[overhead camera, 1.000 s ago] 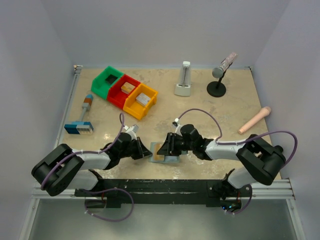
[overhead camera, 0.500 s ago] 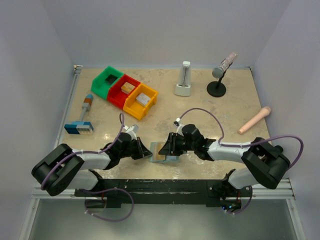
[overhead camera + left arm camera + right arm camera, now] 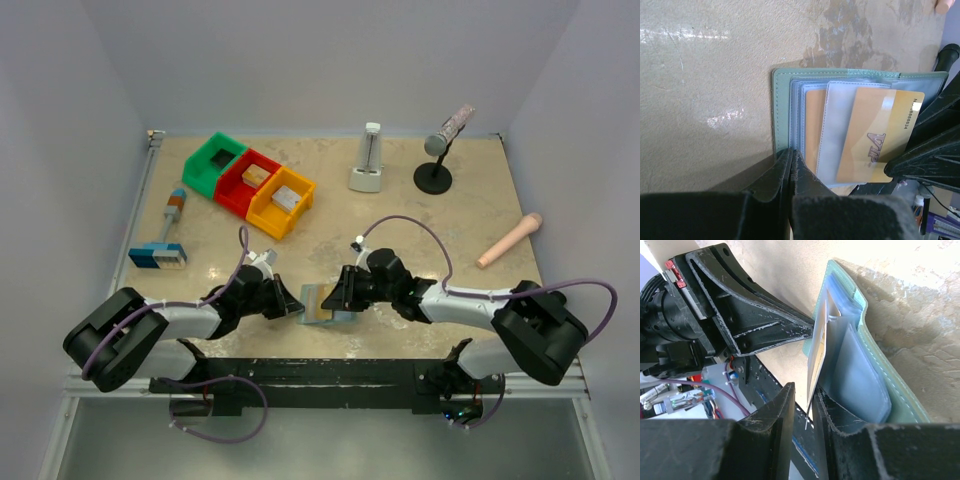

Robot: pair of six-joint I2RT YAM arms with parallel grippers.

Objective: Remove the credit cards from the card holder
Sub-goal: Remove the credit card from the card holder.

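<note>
Orange-gold card, partly out of the card holder on the worktop, was between the right tool's closing fingers. The holder's edge was clamped by the left tool. A straight outward pull was judged needed next.

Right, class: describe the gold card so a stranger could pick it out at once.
Go to the middle of the near edge of the table, where an open teal card holder lies. The gold card sticks partly out of it, between the closing tips of the right pincer; its VIP lettering sets it apart from the pale sleeves beside it.
</note>
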